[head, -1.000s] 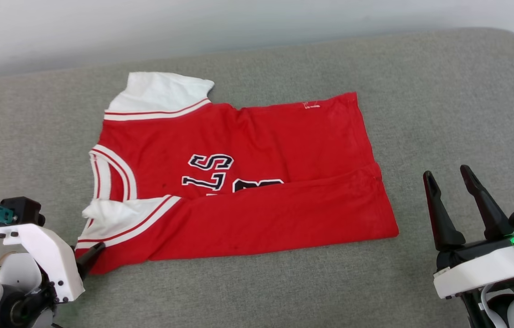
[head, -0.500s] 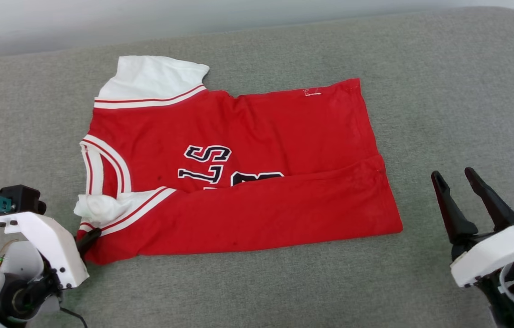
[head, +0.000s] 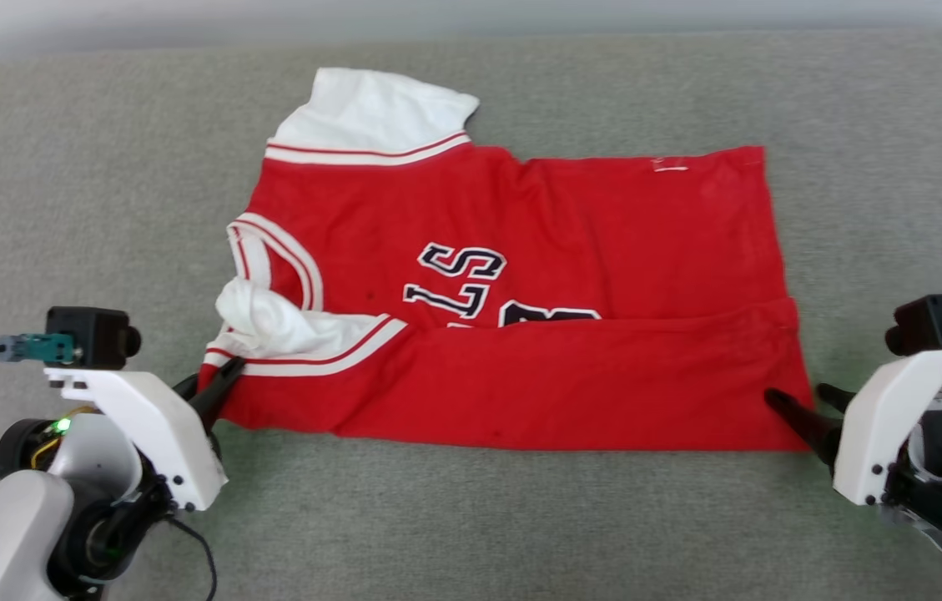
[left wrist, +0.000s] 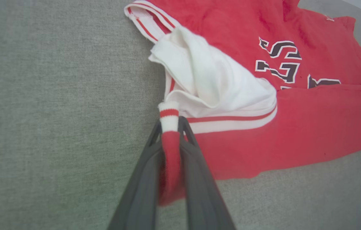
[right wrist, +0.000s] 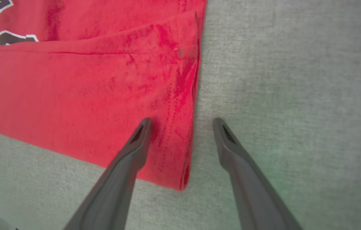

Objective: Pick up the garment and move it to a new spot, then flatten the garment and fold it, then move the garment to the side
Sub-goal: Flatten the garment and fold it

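1. the red shirt (head: 521,334) lies spread on the grey cushion (head: 471,517), sideways to the robot. the collar end is toward the robot's left and the hem toward its right.
2. the near long edge is already turned over onto the body and half covers the black lettering (head: 466,280). one lengthwise fold looks done.
3. the left gripper (left wrist: 170,123) is closed narrow on the near left corner, with a strip of red cloth and striped sleeve trim pinched between its fingers. the folded edge begins at that corner, so a grip there likely controls the whole edge.
4. the near sleeve (head: 266,317) sits bunched in a white lump just beside that grip. the far sleeve (head: 370,113) lies flat, sticking out past the far edge.
5. the right gripper (right wrist: 183,121) stands wide and straddles the near hem corner (right wrist: 174,159). one finger is over red cloth, the other over bare cushion, and nothing is pinched. i cannot tell whether the tips touch the cloth.
6. judgement: the grippers sit at opposite ends of the same edge so both corners can rise together and keep the fold straight. next, the right fingers need to close on the hem corner. a one-sided lift would probably drag the shirt askew and spoil the fold.
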You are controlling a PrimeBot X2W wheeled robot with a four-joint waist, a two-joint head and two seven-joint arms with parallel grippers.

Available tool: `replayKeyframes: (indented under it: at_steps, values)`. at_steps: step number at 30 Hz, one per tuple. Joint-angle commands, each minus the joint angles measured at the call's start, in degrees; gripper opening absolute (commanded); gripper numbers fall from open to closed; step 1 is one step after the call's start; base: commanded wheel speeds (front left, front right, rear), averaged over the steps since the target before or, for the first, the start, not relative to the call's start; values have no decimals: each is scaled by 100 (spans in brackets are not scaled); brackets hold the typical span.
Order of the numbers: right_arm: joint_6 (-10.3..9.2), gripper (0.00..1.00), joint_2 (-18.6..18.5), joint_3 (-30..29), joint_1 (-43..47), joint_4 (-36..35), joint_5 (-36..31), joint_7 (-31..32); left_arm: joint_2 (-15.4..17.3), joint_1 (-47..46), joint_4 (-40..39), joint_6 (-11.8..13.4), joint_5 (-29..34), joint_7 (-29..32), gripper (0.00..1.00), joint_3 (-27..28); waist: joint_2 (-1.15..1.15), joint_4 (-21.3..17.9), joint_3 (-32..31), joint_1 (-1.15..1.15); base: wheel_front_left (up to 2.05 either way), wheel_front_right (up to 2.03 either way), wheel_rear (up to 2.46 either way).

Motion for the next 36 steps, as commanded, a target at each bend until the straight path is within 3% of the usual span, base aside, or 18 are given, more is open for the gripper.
replayKeyframes:
  at_steps: [1, 5, 6, 8, 22, 36]
  values:
    - [-2, 100, 59, 12, -84, 98, 11, 62, -38, -85, -55, 30, 32, -24, 0, -22, 0, 137, 117, -1, 0, 0, 0]
    - [-2, 100, 235, 139, -65, 575, 127, 391, -96, -105, -151, 40, 109, -46, 0, -112, 0, 247, 180, -1, 0, 0, 0]
    - [-1, 53, 269, 194, -46, 650, 146, 451, -106, -100, -157, 44, 113, -49, 0, -122, 0, 256, 186, -1, 0, 0, 0]
    - [2, 0, 349, 258, -63, 697, 252, 454, -123, -67, -151, 46, 108, -68, 0, -133, 0, 255, 177, -1, 0, 0, 0]
    - [4, 0, -88, 527, -101, 148, 478, 31, -106, 439, -111, 261, 155, -429, 0, -6, 0, 131, -716, -1, 0, 0, 0]
    - [-2, 0, -175, 212, 1008, -298, 542, 299, -136, 1812, -412, 736, -159, -481, 0, 28, 0, 173, -1643, -1, 0, 0, 0]
